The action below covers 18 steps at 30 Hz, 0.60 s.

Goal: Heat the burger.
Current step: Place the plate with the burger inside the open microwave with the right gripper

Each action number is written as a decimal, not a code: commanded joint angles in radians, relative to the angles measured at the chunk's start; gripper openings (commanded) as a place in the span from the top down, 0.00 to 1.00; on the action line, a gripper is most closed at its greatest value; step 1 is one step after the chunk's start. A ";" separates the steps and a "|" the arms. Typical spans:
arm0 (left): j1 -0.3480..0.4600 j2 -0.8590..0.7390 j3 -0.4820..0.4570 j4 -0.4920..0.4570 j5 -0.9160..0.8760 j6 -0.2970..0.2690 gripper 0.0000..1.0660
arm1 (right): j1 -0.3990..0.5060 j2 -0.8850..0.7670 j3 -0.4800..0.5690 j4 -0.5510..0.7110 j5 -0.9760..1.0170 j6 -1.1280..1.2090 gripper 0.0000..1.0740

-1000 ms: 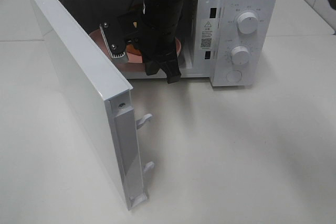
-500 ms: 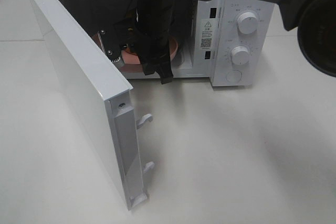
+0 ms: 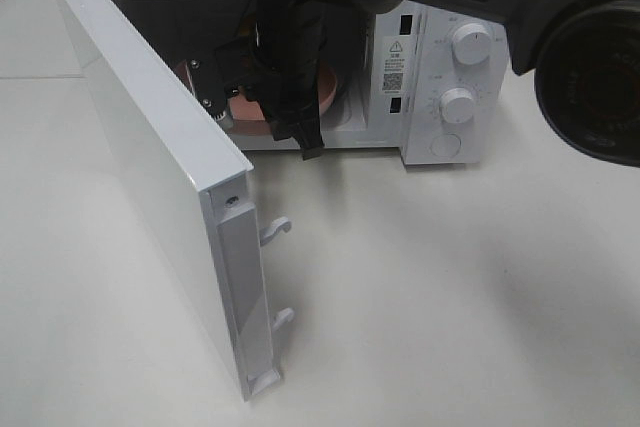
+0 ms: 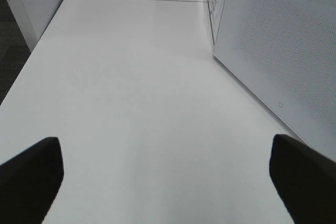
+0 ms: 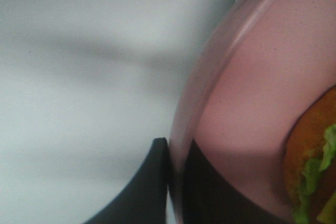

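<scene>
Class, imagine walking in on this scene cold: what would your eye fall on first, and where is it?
The white microwave stands at the back of the table, its door swung wide open on the left. A black arm reaches into its cavity, where the right gripper pinches the rim of a pink plate carrying a burger.
</scene>
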 commanded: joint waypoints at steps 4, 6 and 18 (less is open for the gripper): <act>0.000 -0.015 0.002 -0.009 -0.008 -0.003 0.04 | -0.002 -0.008 -0.016 -0.037 -0.043 0.018 1.00; 0.000 -0.015 0.002 -0.009 -0.008 -0.003 0.04 | -0.002 -0.007 -0.016 -0.038 -0.046 0.017 1.00; 0.000 -0.015 0.002 -0.009 -0.008 -0.003 0.04 | -0.025 0.014 -0.058 -0.056 -0.065 0.020 1.00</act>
